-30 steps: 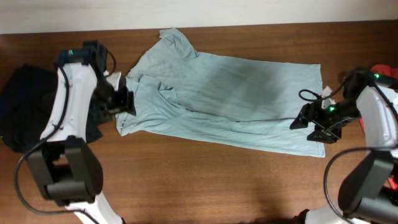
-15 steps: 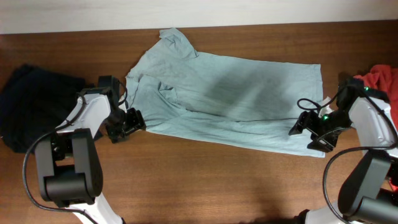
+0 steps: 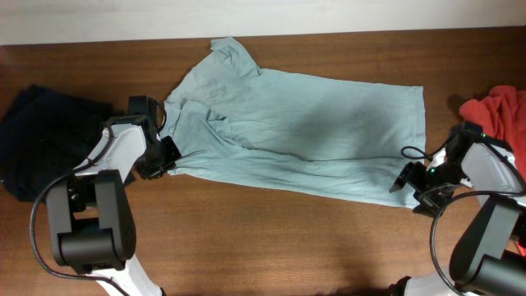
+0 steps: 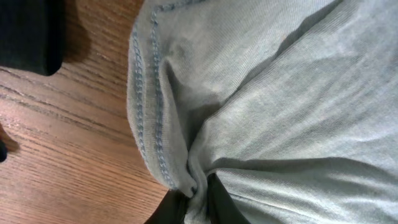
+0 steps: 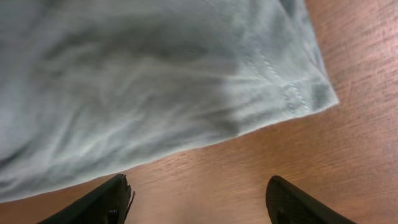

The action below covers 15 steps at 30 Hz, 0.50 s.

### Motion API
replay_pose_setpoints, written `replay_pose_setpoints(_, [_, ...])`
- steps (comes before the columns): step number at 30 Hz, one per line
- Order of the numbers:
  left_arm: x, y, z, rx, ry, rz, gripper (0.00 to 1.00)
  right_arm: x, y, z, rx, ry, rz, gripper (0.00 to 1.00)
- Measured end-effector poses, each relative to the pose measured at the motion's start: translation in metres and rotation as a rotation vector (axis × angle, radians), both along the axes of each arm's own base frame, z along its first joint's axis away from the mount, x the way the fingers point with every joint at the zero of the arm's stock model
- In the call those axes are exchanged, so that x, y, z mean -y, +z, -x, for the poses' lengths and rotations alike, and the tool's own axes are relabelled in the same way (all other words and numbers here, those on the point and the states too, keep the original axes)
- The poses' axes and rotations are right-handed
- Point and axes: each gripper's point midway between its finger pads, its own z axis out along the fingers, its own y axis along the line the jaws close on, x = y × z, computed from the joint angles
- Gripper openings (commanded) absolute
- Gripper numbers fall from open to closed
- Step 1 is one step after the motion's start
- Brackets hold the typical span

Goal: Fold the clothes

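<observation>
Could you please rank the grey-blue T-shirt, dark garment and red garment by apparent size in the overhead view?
1. grey-blue T-shirt
2. dark garment
3. red garment, though the frame edge cuts it off

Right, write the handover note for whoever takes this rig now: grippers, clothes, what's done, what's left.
Left gripper: shut on the sleeve-side edge of the grey-blue T-shirt.
Right gripper: open, holding nothing, over bare table just off the shirt's hem corner.
Navy garment heaped beside the left arm, red garment beside the right.
Done: shirt spread out, with a long fold along its near side.
Left: grip the hem, fold it, then the other two.
</observation>
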Motion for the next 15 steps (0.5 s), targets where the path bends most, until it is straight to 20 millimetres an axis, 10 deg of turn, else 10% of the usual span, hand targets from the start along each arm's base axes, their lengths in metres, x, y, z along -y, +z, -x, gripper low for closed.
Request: replay_pose_setpoints(15, [0.000, 0.000, 0.003, -0.012, 0.000, -0.002, 0.12, 0.064, -0.028, 0.033, -0.036, -0.294, 0.099, 0.75])
